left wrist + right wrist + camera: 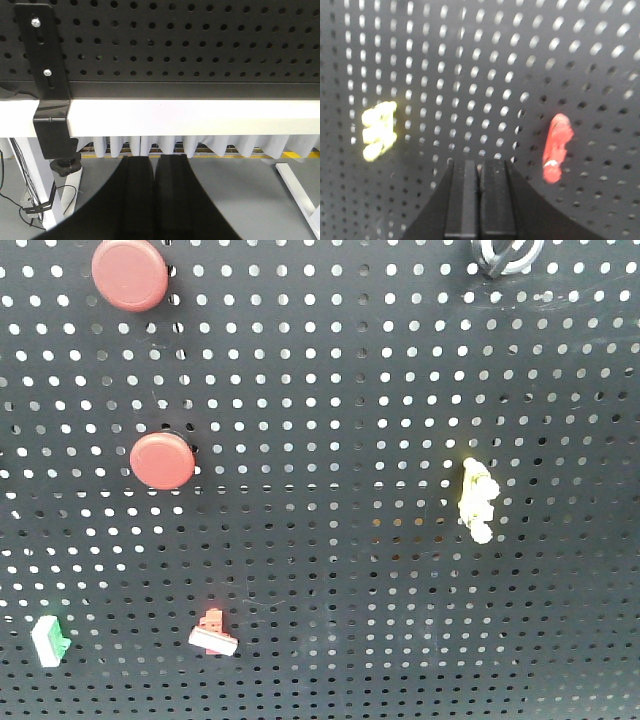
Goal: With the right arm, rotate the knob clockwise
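The knob (508, 254) shows as a shiny silver ring at the top right edge of the black pegboard (350, 390) in the front view, cut off by the frame. My right gripper (479, 162) is shut and empty. It faces the pegboard between a yellow lumpy toggle (379, 130) and a red toggle (557, 147); the knob is out of the right wrist view. My left gripper (154, 158) is shut and empty, low below the pegboard's bottom edge (190, 89). Neither gripper shows in the front view.
Two flat round red buttons (130, 273) (162, 460) sit on the left of the board. The yellow toggle (478, 500) is at the right, with a red-and-white switch (213, 634) and a green-and-white switch (48, 639) low down. A white beam (200, 116) and a black bracket (50, 85) lie under the board.
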`<state>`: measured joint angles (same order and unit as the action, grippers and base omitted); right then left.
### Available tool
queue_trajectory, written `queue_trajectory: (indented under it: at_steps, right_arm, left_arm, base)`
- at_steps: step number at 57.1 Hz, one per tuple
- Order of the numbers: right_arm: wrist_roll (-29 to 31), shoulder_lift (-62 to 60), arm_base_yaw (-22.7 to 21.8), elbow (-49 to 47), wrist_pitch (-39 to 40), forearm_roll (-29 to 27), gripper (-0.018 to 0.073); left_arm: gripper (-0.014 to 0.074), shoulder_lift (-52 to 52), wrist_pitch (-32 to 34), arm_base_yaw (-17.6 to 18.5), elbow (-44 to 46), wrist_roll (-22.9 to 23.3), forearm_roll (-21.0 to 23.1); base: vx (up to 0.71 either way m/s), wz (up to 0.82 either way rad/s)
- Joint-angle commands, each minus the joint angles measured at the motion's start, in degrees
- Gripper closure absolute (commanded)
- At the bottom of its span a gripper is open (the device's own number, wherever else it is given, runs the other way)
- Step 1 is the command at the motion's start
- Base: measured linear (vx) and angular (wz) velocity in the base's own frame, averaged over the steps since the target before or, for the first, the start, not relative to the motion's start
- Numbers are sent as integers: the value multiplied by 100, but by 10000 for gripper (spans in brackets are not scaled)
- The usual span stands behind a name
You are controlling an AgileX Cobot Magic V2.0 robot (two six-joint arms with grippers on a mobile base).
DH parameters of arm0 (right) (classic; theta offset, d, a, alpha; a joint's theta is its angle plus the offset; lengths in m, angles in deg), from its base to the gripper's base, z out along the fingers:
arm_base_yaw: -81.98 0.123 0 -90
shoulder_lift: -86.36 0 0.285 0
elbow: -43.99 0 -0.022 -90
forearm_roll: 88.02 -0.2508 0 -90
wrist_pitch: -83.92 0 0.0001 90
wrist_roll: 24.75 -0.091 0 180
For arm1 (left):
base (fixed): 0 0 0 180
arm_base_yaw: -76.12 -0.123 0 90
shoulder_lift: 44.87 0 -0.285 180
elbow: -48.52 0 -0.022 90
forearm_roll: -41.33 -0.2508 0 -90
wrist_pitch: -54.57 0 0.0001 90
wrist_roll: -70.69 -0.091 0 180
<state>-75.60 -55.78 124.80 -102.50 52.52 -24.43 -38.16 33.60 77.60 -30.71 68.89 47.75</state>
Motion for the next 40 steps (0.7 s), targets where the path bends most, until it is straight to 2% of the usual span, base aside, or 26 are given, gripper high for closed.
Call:
queue_trajectory:
  at_steps: [1,13,19,24,27,30,36,40]
  right_arm:
    - [54,35,-18,-152,223,276,573]
    - [63,35,-18,-152,228,219,571]
    - [456,15,-18,-152,103,-144,571]
    - [865,18,-18,-152,-116,-1310,571]
    - [1399,53,-18,-108,-336,-2263,571]
    - [1991,72,-18,27,-339,-2980,571]
    - [3451,80,-69,628,218,-4333,571]
    - [4410,80,-218,1193,1019,-5198,571]
  left_arm:
    - [603,-62,429,-12,-57,30,36]
    - [603,-62,429,-12,-57,30,36]
    - [603,-62,429,-12,-57,30,36]
    - [603,-62,429,-12,-57,30,36]
    - [603,-62,429,-12,-57,30,36]
    - [603,-62,429,-12,-57,30,36]
    - [603,-62,429,-12,-57,30,36]
    - [603,-62,429,-12,-57,30,36]
  base:
    - [0,0]
    - [0,0]
    - [0,0]
    - [0,0]
    - [0,0]
    - [0,0]
    - [0,0]
    - [0,0]
